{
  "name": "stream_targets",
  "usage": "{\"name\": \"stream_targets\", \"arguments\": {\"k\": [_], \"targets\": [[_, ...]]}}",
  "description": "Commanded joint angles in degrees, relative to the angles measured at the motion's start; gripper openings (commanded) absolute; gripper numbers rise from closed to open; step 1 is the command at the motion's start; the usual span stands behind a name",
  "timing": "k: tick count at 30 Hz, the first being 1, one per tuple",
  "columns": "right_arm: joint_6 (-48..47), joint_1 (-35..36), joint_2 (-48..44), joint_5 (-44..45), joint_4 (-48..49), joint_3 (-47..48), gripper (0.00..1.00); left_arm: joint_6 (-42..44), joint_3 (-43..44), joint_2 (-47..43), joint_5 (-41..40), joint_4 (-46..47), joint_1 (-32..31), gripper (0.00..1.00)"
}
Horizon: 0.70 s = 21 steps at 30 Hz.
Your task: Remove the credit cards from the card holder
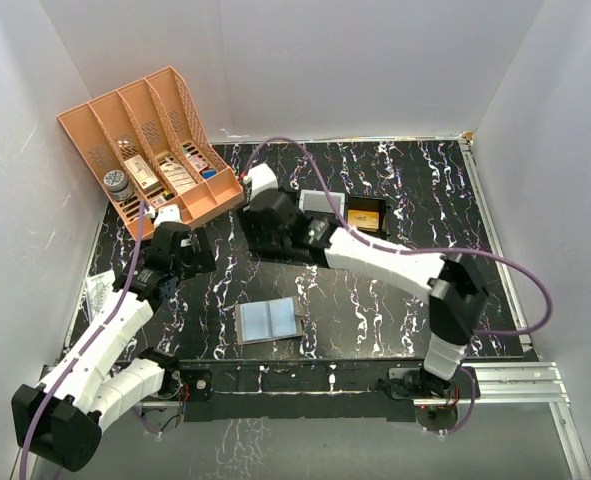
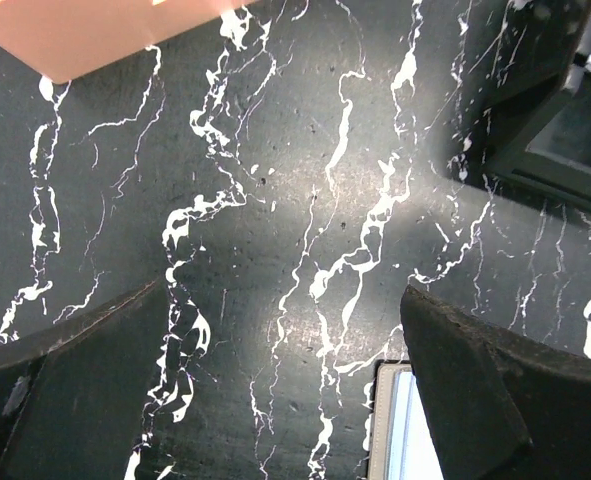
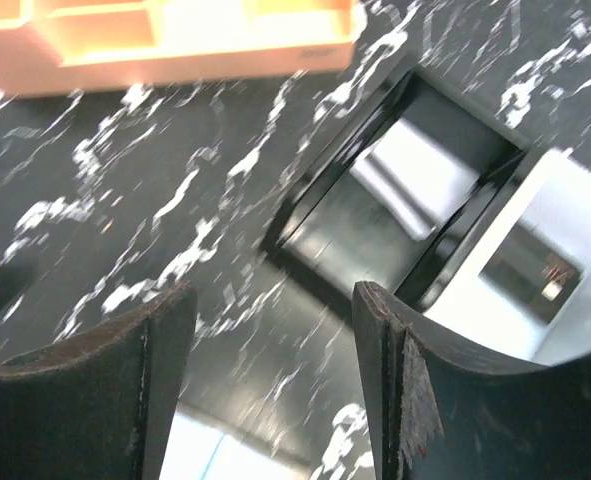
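Observation:
The card holder point(image 1: 268, 320) lies open and flat on the black marble table, grey-blue inside up. Its corner shows beside my left gripper's right finger point(image 2: 400, 432), and a pale blurred strip of it point(image 3: 215, 455) lies low in the right wrist view. An orange credit card point(image 1: 365, 215) lies in the right compartment of the black tray point(image 1: 297, 250). A pale card point(image 3: 415, 172) rests in a tray compartment. My right gripper point(image 3: 275, 295) hovers open beside the tray, nothing between its fingers, seen from above at the tray's left end point(image 1: 270, 225). My left gripper point(image 2: 285, 300) stands wide open over bare table point(image 1: 197, 250).
The big orange lattice organiser point(image 1: 155, 140) holding small items stands at the back left, its edge showing in both wrist views point(image 2: 105, 30) point(image 3: 175, 40). White walls close in the table on three sides. A crumpled white piece point(image 1: 97, 290) lies at the left edge.

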Motion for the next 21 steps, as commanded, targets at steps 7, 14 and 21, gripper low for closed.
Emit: {"name": "stream_targets", "arguments": {"k": [7, 14, 21], "targets": [[25.86, 10.5, -11.94, 5.92, -4.07, -17.72, 0.63, -1.52, 1.44, -2.76, 0.6, -0.54, 0.35, 0.99], [34.78, 13.2, -10.81, 0.34, -2.05, -22.56, 0.62, -2.46, 1.68, -4.4, -1.08, -2.49, 0.33, 0.99], [36.82, 16.6, -6.03, -1.59, -1.68, -22.04, 0.63, -4.89, 2.03, -8.12, -4.36, -6.49, 0.36, 0.99]]}}
